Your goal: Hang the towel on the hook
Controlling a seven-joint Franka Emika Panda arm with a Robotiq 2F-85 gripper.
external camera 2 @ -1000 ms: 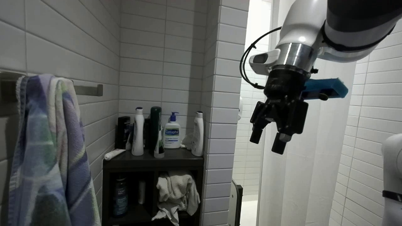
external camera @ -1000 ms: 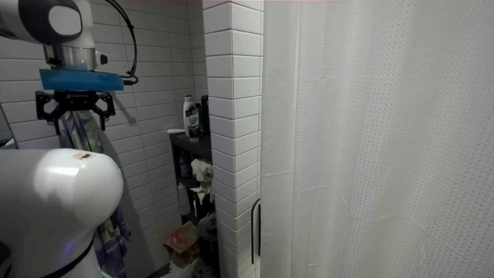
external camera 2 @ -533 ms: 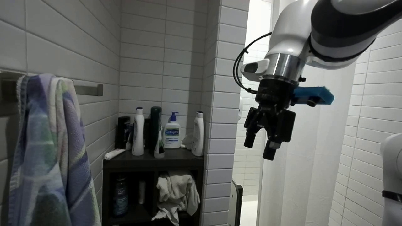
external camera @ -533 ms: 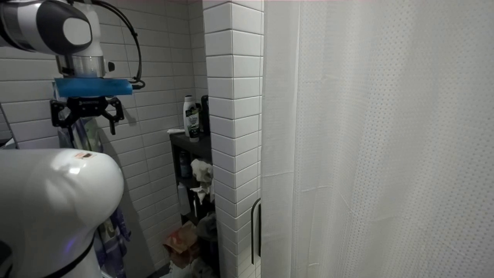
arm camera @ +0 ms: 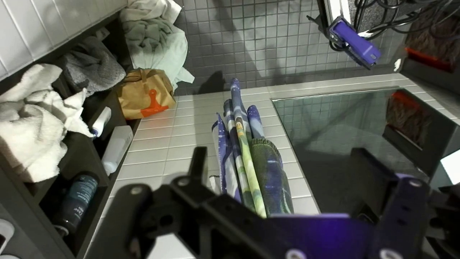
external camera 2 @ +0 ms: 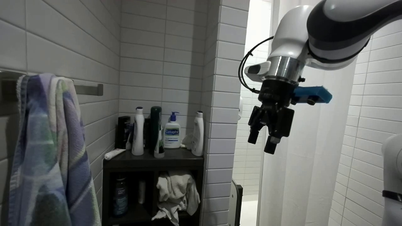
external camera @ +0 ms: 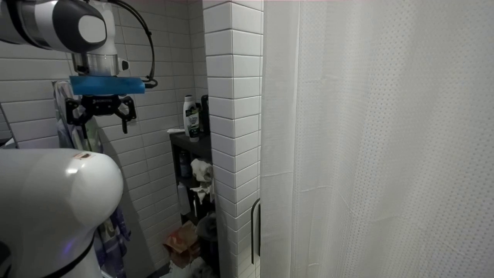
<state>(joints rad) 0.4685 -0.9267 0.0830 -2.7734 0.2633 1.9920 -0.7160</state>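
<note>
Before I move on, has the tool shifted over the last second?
Yes, rightward in an exterior view: the tool has moved toward the tiled column, narrowing the gap between them in that picture.

Long blue-purple-green streaked cloth towel point(external camera 2: 47, 141), left of frame in an exterior view: limp, slightly rough pile. Black two-finger gripper point(external camera 2: 262, 142), right of centre: mostly matt. Silver ring-shaped metal collar point(external camera 2: 286, 68) above: shiny. Rounded white arm shell point(external camera: 58, 181), lower left in an exterior view: glossy, smooth. Big white curtain point(external camera: 366, 135), right side: dimpled. Brown-and-orange paper bag point(arm camera: 143, 93), upper left in wrist view: crumpled.
</note>
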